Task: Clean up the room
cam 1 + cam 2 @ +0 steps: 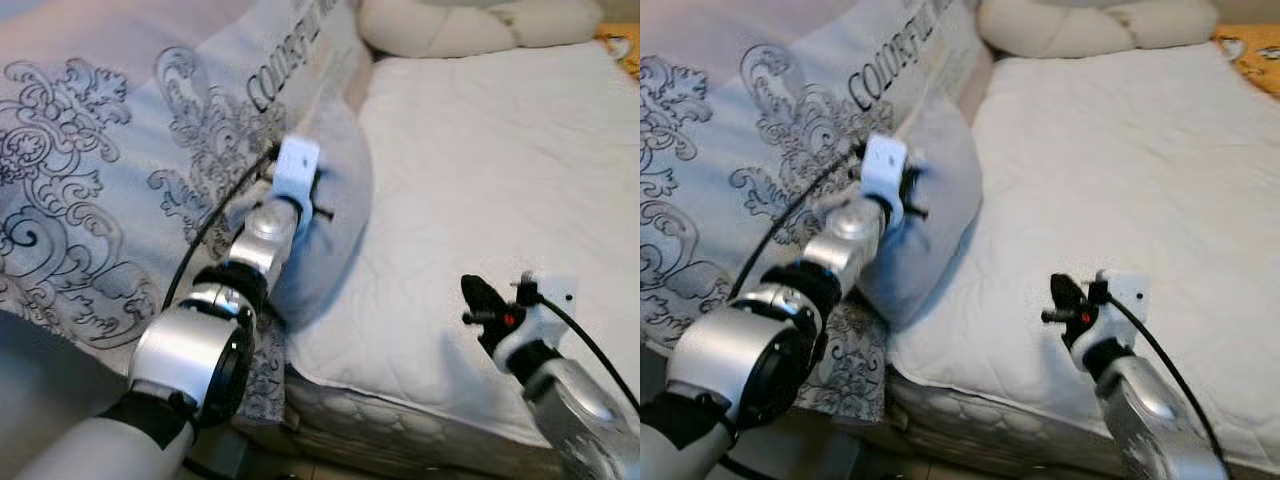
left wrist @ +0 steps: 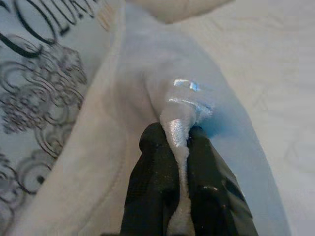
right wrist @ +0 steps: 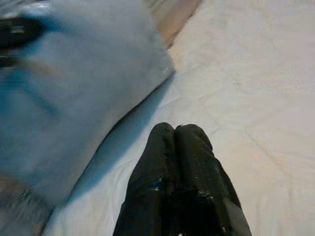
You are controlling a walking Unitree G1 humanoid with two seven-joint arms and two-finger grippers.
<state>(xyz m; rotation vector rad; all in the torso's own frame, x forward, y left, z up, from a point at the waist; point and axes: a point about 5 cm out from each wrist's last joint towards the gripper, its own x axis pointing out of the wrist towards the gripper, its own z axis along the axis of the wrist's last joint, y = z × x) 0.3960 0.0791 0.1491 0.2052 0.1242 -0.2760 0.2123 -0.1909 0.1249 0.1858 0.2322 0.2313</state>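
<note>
Nearest, the right gripper (image 1: 480, 295) hovers over the white mattress (image 1: 480, 180) by the bed's near edge, fingers (image 3: 179, 162) clenched on nothing. Beyond it, toward the bed's left side, the left gripper (image 2: 174, 142) pinches a fold of the pale blue pillow (image 1: 335, 200). That pillow runs lengthwise toward the headboard end, against the patterned duvet (image 1: 110, 180); cream pillows (image 1: 470, 25) lie farthest.

silver arms (image 1: 190, 350), black-fingered hands (image 2: 172, 162)
</note>
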